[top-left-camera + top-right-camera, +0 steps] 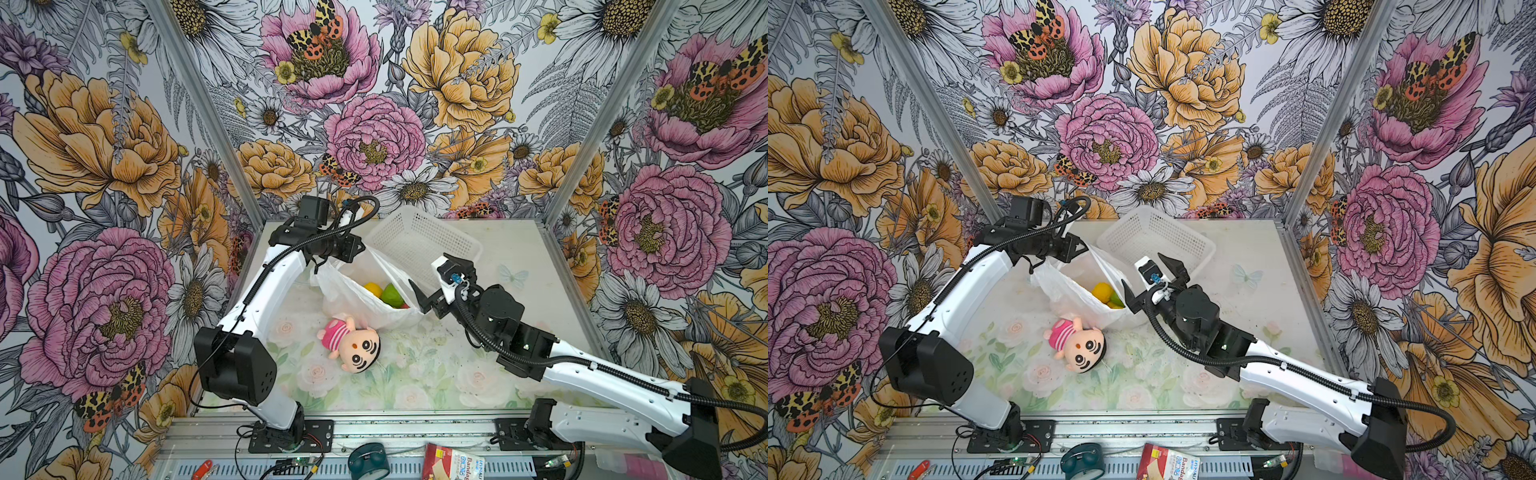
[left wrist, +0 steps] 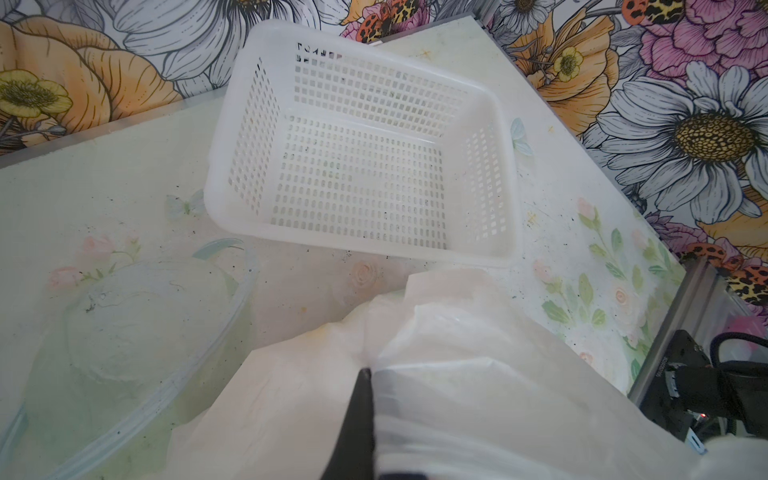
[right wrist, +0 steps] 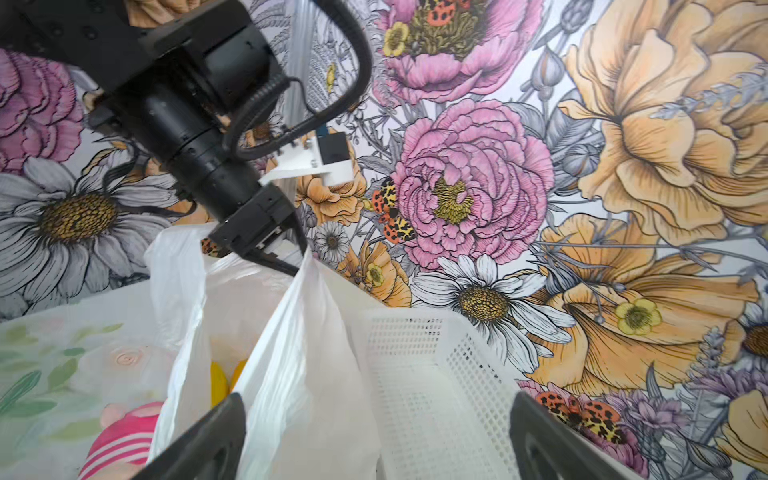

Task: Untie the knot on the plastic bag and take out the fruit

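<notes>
- One pair of left fingers (image 3: 300, 241) (image 2: 365, 415), pressed together and clamped on a handle of the bag, holding that handle up above the bench's back-left part.
- One bag (image 1: 357, 299) (image 1: 1071, 291), white and crinkled. It hangs from that handle with its lower part resting on the bench at mid-bench, just left of the basket. Its mouth gapes towards the right. The second handle droops loose in the right wrist view (image 3: 174, 266).
- One doll (image 1: 353, 343) (image 1: 1079, 345), in a pink-striped top, lying on the bench just in front of the bag, head towards the right.
- Three fruit (image 1: 372, 288) showing in a top view, all inside the bag's open mouth: one yellow, one green (image 1: 392, 294) and a red sliver below them.
- One basket (image 1: 415, 232) (image 1: 1150, 237), white and perforated, at the back of the bench, its near-left side against the bag.
- One pair of right fingers (image 1: 419, 297) (image 1: 1128, 297) (image 3: 208, 432), spread wide and holding nothing. The near finger is at the bag's right edge; whether it touches cannot be told. The far finger is over the basket's near wall.
- One bench (image 1: 519, 266), pale with a floral print, carrying all of the above.
</notes>
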